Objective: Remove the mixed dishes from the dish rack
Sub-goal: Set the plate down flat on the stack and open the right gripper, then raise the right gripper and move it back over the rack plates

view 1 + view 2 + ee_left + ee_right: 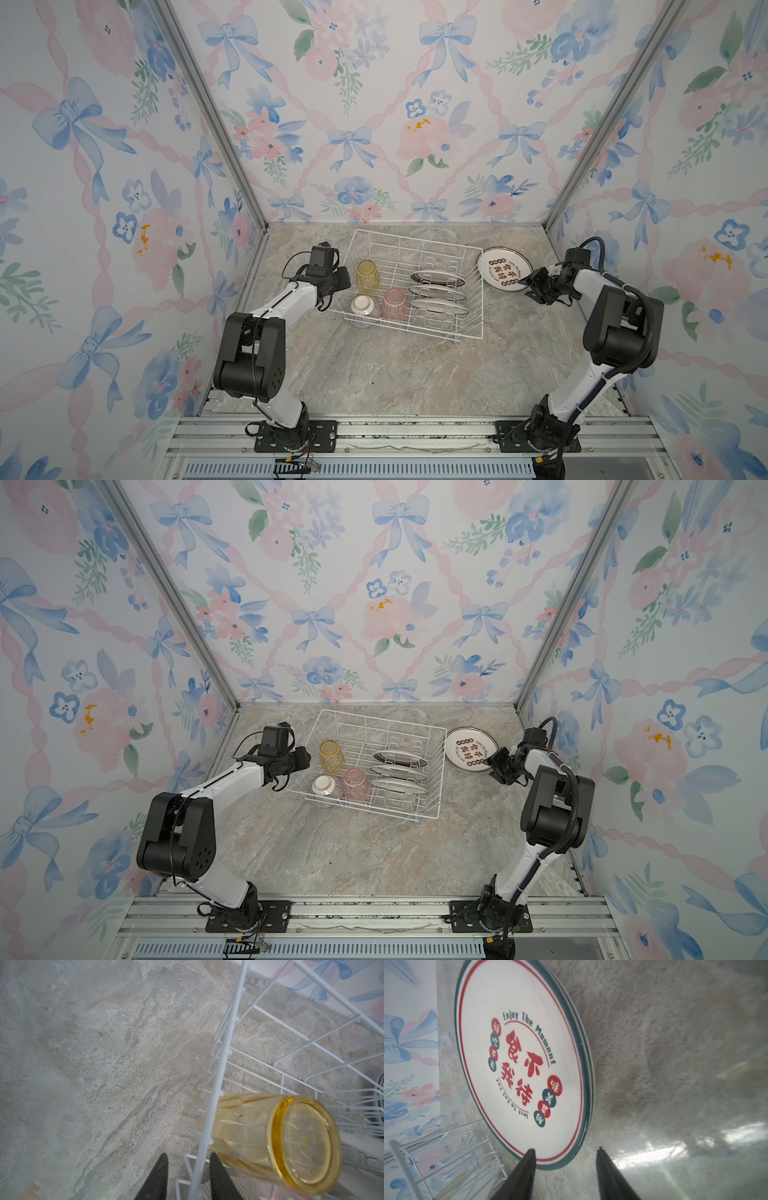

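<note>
Both part-open, empty: left pincer [188, 1153] astride wire rack [223, 1059] rim, right pincer [566, 1148] beside glossy plate [519, 1053]

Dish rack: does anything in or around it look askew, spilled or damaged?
Nothing spilled or broken. The white wire dish rack sits turned at an angle to the back wall, and the left gripper straddles its rim wire, jaws open.

Left fingers [158, 1180] parted, right fingers [522, 1178] parted

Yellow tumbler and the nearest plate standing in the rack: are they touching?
Apart. In both top views, bare dish rack wires separate the yellow tumbler and that plate.
</note>
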Tool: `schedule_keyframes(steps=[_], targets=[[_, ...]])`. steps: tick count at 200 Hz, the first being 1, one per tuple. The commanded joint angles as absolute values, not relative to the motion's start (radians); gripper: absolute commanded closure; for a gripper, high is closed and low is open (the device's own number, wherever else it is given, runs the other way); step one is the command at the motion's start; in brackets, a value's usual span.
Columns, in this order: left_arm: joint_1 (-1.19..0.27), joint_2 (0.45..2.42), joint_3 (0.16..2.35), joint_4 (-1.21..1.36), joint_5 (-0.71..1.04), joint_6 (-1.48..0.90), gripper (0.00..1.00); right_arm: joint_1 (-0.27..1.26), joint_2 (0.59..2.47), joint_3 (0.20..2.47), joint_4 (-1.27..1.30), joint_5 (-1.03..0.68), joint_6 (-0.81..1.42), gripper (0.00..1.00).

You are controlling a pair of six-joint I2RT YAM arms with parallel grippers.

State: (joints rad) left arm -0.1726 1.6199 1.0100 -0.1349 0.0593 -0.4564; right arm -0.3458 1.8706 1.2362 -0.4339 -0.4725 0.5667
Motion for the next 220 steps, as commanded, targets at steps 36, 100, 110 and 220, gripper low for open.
schedule_keyframes(steps=[36, 100, 110, 220], targets=[[-0.194, 1.628, 0.988, -0.154, 0.095, -0.473, 0.79, -0.311, 1.584, 1.235, -0.478, -0.362, 0.486, 0.5], [-0.196, 1.603, 0.97, -0.156, 0.096, -0.475, 0.83, -0.067, 1.581, 1.446, -0.769, -0.433, 0.3, 0.51], [-0.199, 1.588, 0.954, -0.156, 0.085, -0.482, 0.83, -0.032, 1.587, 1.45, -0.777, -0.429, 0.288, 0.51], [-0.223, 1.435, 0.815, -0.156, -0.046, -0.536, 0.82, 0.263, 1.529, 1.444, -0.724, -0.263, -0.265, 0.56]])
